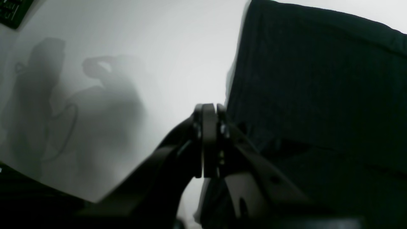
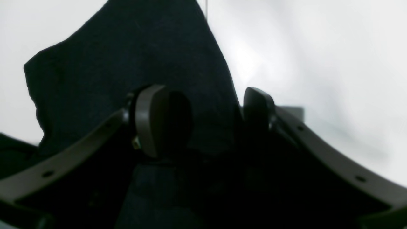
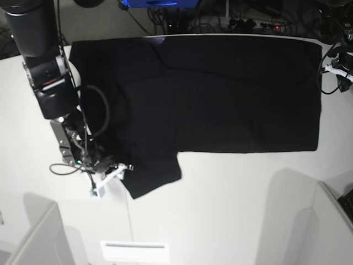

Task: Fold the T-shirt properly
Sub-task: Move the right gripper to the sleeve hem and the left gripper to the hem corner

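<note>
Left wrist view: the left gripper (image 1: 210, 109) has its two fingers pressed tight together with nothing between them. The black shirt (image 1: 318, 95) lies just beside it on the white table (image 1: 159, 47). I think this arm is waiting with its fingers shut so it does not catch the cloth. The picture is dim and blurry. The grey shapes on the table look like shadows. Something dark in the top left corner is cut off, and I cannot tell what it is.

Right wrist view: the right gripper (image 2: 210, 121) has its fingers spread wide. A flap of the shirt (image 2: 127, 57) lies in front of and under the fingers. The cloth seems to sit in the gap, but it is too dark to tell if the fingers touch it. I think the fingers are spread to get around the sleeve's edge.

Base view: the shirt (image 3: 220, 94) is spread flat over the far half of the table (image 3: 231, 199), plain side up. One sleeve sticks out toward the near side. The right gripper (image 3: 110, 171) is low at that sleeve. The left arm can hardly be seen here; only a bit shows at the far right edge.
</note>
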`<state>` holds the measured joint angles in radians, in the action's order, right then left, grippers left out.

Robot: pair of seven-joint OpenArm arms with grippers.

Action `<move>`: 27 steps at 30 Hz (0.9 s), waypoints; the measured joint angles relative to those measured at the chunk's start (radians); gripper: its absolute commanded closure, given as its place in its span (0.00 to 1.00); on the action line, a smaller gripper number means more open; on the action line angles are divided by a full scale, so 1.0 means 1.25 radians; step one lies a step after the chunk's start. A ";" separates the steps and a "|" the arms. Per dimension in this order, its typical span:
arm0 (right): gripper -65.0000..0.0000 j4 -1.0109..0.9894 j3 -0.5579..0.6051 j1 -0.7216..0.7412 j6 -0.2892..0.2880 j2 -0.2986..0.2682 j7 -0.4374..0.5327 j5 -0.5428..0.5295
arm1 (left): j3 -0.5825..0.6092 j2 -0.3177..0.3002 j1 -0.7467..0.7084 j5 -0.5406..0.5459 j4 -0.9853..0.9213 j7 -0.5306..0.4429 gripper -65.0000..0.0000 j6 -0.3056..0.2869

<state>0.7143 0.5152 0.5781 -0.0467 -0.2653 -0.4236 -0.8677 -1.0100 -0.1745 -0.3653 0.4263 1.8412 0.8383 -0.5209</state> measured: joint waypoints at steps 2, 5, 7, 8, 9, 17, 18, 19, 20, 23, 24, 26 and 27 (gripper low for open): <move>0.58 0.000 0.000 -0.001 0.001 0.000 0.003 -0.002 | 0.000 0.000 0.000 0.000 0.000 0.000 1.00 0.000; 0.75 -0.001 0.000 -0.003 0.001 -0.002 0.002 -0.002 | 0.000 0.000 0.002 0.000 -0.003 0.000 1.00 0.000; 0.87 -0.002 0.000 -0.006 0.001 -0.005 0.002 -0.003 | 0.002 0.000 0.004 0.000 -0.003 0.000 1.00 0.000; 0.94 -0.002 0.000 -0.006 0.001 -0.006 0.002 -0.003 | 0.002 0.000 0.010 -0.001 -0.005 0.001 1.00 0.000; 1.00 -0.002 0.000 -0.007 0.001 -0.007 -0.001 -0.003 | 0.002 0.000 0.019 -0.001 -0.007 0.001 1.00 0.001; 1.00 -0.002 -0.006 -0.020 0.000 -0.007 0.013 -0.012 | 0.028 -0.036 0.089 -0.005 -0.096 0.002 0.52 0.007; 1.00 -0.002 -0.006 -0.020 0.000 -0.007 0.013 -0.012 | 0.044 -0.054 0.103 -0.006 -0.122 0.000 0.44 0.018; 1.00 -0.002 -0.006 -0.020 0.000 -0.007 0.010 -0.012 | 0.064 -0.074 0.121 -0.004 -0.155 0.000 0.34 0.012; 1.00 -0.002 -0.006 -0.020 0.000 -0.007 0.010 -0.012 | 0.090 -0.091 0.142 -0.001 -0.192 -0.005 0.27 0.012; 1.00 -0.002 -0.006 -0.020 0.000 -0.007 0.010 -0.013 | 0.165 -0.139 0.212 -0.002 -0.317 -0.003 0.16 0.038; 1.00 -0.002 -0.006 -0.020 -0.001 -0.008 0.010 -0.016 | 0.187 -0.150 0.233 -0.002 -0.351 -0.003 0.17 0.056; 1.00 -0.002 -0.006 -0.019 0.000 -0.007 0.009 -0.013 | 0.230 -0.174 0.277 -0.004 -0.414 -0.005 0.17 0.087; 1.00 -0.002 -0.006 -0.019 -0.001 -0.007 0.010 -0.013 | 0.249 -0.186 0.298 -0.005 -0.444 -0.007 0.17 0.085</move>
<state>0.7113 0.5079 0.5541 -0.0475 -0.2741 -0.4110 -0.8841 -0.6983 -0.4068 0.0074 0.4206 1.2865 0.8291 -0.4152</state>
